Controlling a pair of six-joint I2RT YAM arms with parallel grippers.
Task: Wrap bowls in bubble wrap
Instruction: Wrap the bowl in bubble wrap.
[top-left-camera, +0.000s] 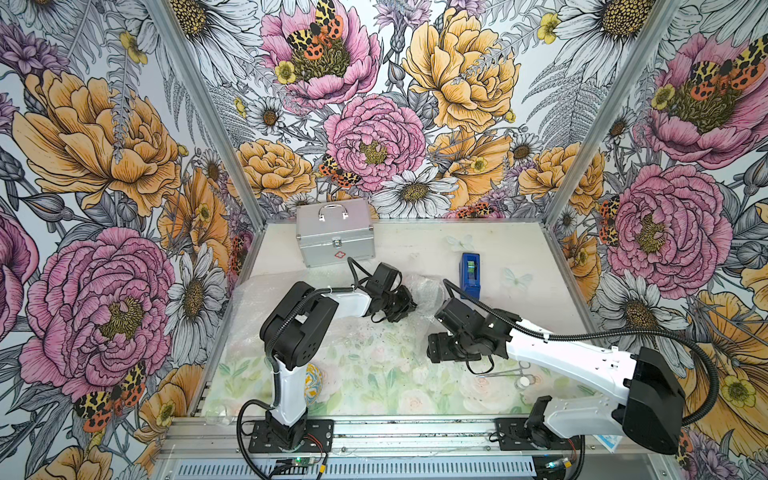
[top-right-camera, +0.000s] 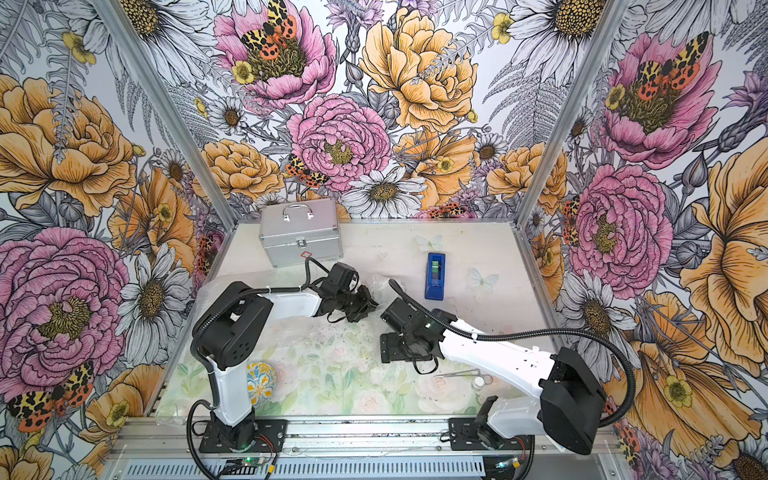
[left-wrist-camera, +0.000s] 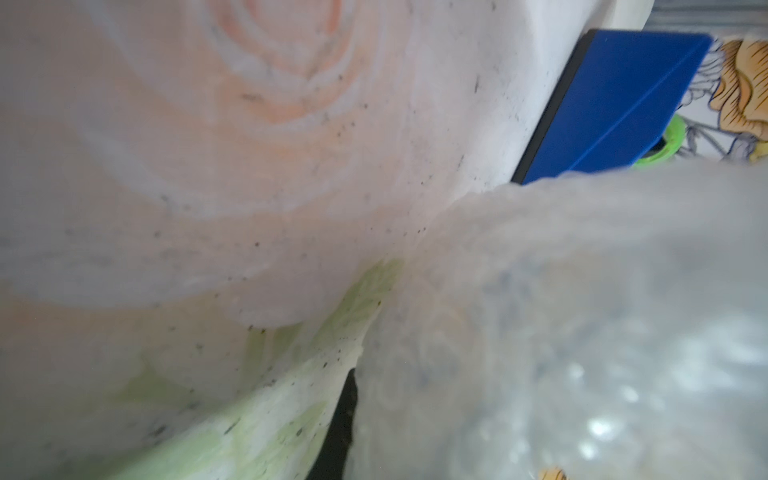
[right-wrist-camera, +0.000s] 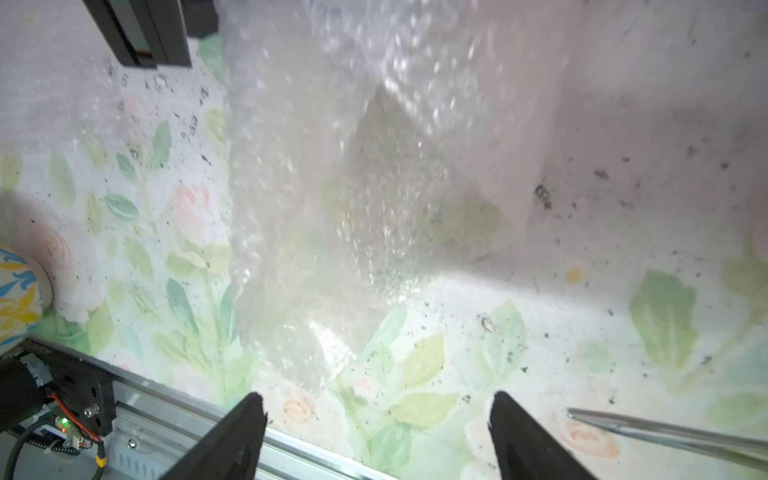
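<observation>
Pressing my left gripper (top-left-camera: 402, 309) into crinkly see-through bubble wrap (top-left-camera: 426, 289) to fold it; whether it pinches, I cannot tell. My right gripper (right-wrist-camera: 378, 395) hangs open beside it, ready.

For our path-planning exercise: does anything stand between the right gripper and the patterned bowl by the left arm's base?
Nothing solid visibly does. The open right gripper looks across floral mat to the bowl. A bubble wrap strip ends close beside that line, and the left arm's white link stands at the bowl's far side, not between.
</observation>
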